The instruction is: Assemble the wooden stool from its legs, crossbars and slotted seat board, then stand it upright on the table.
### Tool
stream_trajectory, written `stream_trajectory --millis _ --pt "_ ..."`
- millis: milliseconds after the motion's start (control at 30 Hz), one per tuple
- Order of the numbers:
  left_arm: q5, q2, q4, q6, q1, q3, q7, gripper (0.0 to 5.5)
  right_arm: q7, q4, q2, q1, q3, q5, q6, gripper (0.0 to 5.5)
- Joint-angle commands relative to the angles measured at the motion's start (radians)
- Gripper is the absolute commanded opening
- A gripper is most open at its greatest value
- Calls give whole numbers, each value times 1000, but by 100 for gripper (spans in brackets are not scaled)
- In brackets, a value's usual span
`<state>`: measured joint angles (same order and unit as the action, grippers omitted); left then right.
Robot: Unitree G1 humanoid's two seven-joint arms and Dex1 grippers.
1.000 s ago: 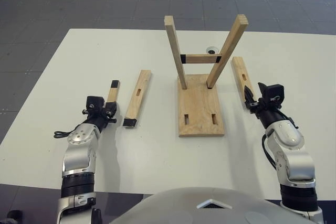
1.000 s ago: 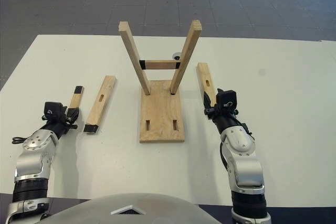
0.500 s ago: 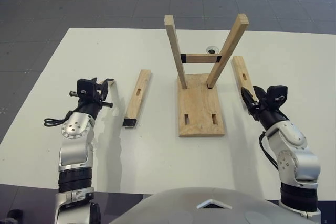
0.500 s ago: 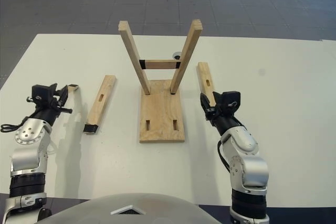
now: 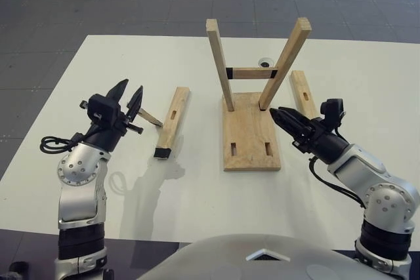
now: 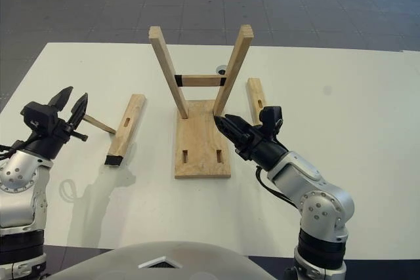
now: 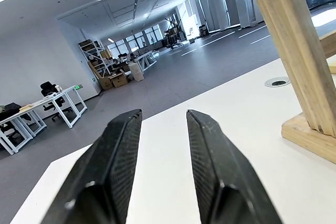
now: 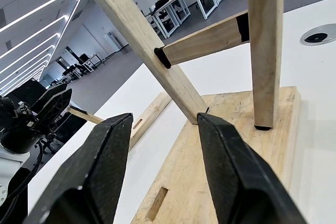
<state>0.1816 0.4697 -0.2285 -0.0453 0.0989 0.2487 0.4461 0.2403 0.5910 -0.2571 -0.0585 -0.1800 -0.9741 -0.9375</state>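
1. The seat board (image 5: 249, 142) lay flat mid-table (image 5: 197, 195).
2. Two legs (image 5: 219, 63) (image 5: 284, 63) stood in its far end, with a crossbar (image 5: 251, 73) between them.
3. A cable hole (image 5: 265, 62) sat in the table behind them.
4. One loose leg (image 5: 172, 121) lay left of the board, another (image 5: 302, 93) just right of it.
5. A short bar (image 5: 149, 117) sat in the left gripper (image 5: 131, 86).
6. The right gripper (image 5: 275, 111) hung over the board's right edge, near the right standing leg.

White table (image 5: 118, 63) bears seat board (image 5: 249, 134), left leg (image 5: 172, 121), right leg (image 5: 298, 90).
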Motion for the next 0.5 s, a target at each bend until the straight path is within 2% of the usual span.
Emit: stream_trajectory --millis 33,133,267,333,500 --pt "22 16 -33 54 -84 -16 5 155 -12 14 -17 -5 26 21 14 226" --pt "56 23 -36 106 -112 -15 24 155 -17 16 -17 -9 42 29 24 226" --pt "106 71 73 160 6 7 142 155 -17 17 -24 -22 53 43 34 226" --pt "135 110 171 173 36 20 226 196 -19 9 -30 -18 56 46 35 226" --pt "158 209 326 129 -42 25 398 276 -25 8 -47 -15 53 50 30 226"
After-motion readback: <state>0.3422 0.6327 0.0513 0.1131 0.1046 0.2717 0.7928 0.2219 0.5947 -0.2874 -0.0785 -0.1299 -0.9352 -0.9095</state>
